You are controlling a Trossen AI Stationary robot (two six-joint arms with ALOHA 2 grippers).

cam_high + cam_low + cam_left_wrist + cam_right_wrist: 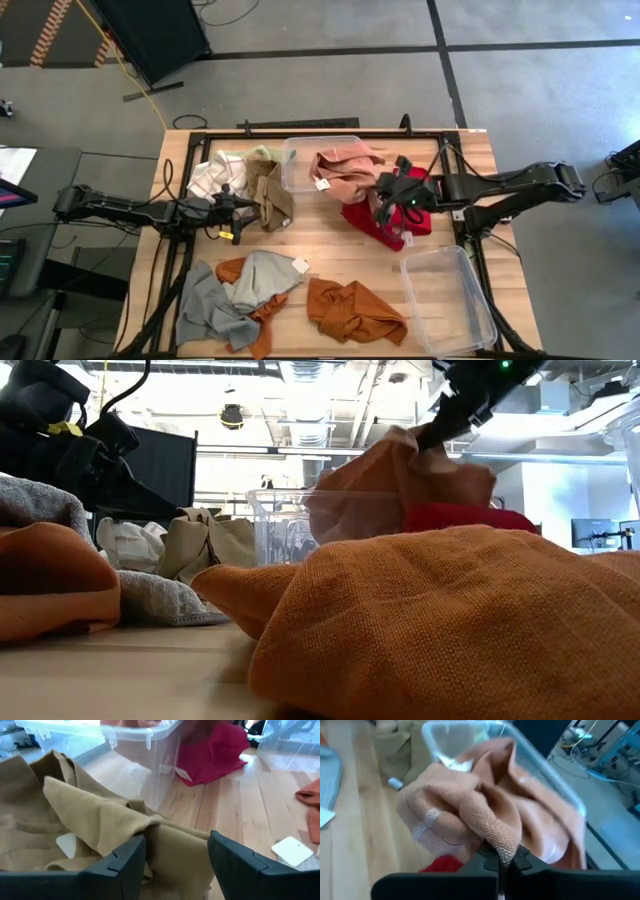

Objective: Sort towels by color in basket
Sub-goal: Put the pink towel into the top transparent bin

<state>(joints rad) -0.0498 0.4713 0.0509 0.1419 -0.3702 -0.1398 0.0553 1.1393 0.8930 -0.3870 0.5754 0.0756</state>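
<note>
My right gripper [386, 198] is shut on a pink towel [343, 168], which drapes across the right end of a clear basket [298, 150] at the table's far middle. A red towel [388, 222] lies under the gripper on the table. My left gripper [243, 210] is open at the near edge of a tan towel [270, 195]. In the left wrist view its fingers stand on either side of a raised fold of the tan towel [165, 837]. A white-checked towel [213, 176] and a pale green one [262, 154] lie beside the tan one. My right gripper [501, 862] pinches a raised fold of the pink towel [495, 832] between its fingertips, coming slanting down from the table's right. The towel [400, 475] is pulled up into a peak at the fingers; its lower part rests on the basket [545, 770] and the red towel [460, 517]. My left gripper [177, 865]: the tan fold lies between its open fingers [125, 865], but I cannot tell whether they touch it.
A second clear basket [470, 315] stands at the table's near right corner. Grey and pale towels [235, 295] with a rust orange one beneath lie near left. Another rust orange towel [355, 312] lies near the middle. Bare wood shows between the piles.
</note>
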